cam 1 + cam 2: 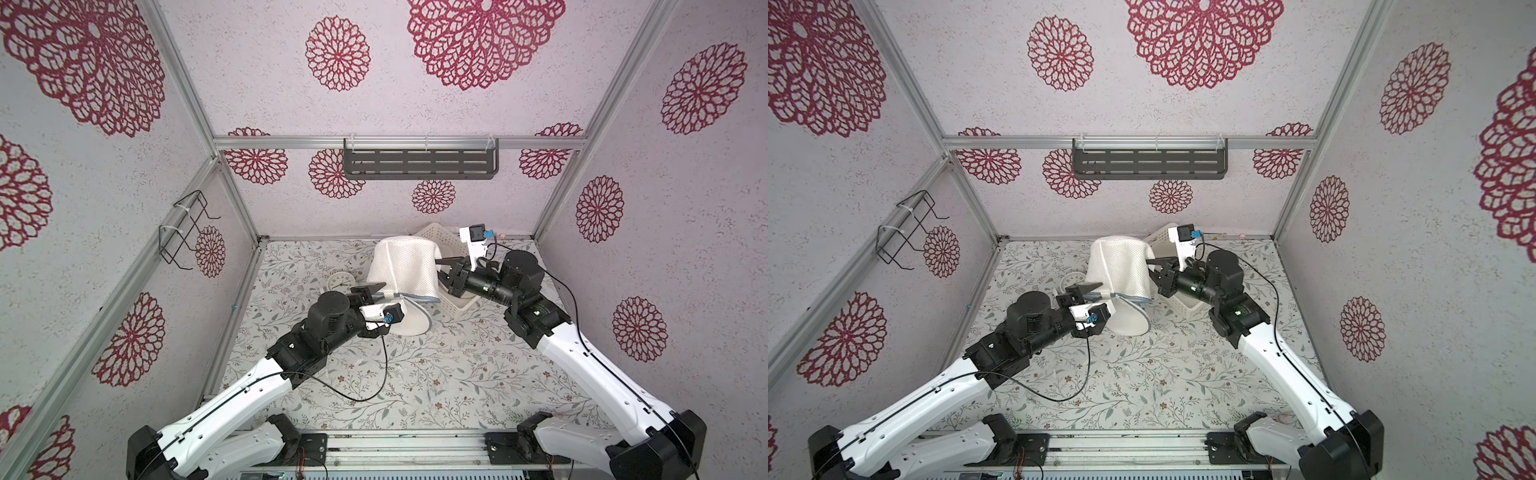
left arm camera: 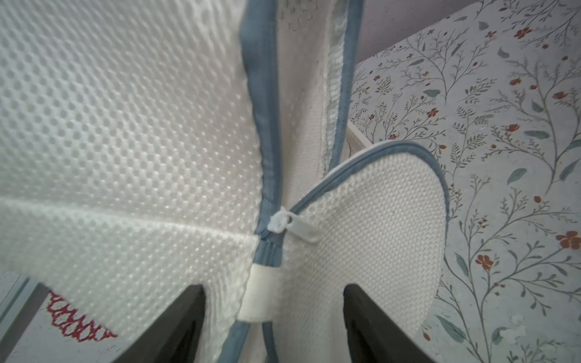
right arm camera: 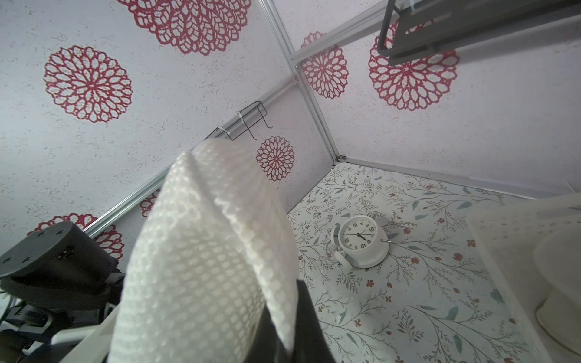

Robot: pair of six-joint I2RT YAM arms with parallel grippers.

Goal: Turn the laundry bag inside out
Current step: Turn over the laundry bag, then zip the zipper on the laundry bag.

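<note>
You have the laundry bag point(image 1: 405, 266) raised near the back of the desk point(image 1: 415, 374), between your two arms. Your left pincer point(image 1: 380, 292) sits at the bag's lower left edge, its fingers apart on either side of the zip end. Your right pincer point(image 1: 438, 272) is clamped on the bag's right side. The clock point(image 1: 340, 282) sits on the desk left of the bag, just behind the left pincer. The basket point(image 1: 434, 233) stands behind and right of the bag, under the right wrist. A shelf point(image 1: 419, 164) hangs on the back wall, and a wire rack point(image 1: 185, 228) on the left wall.
</note>
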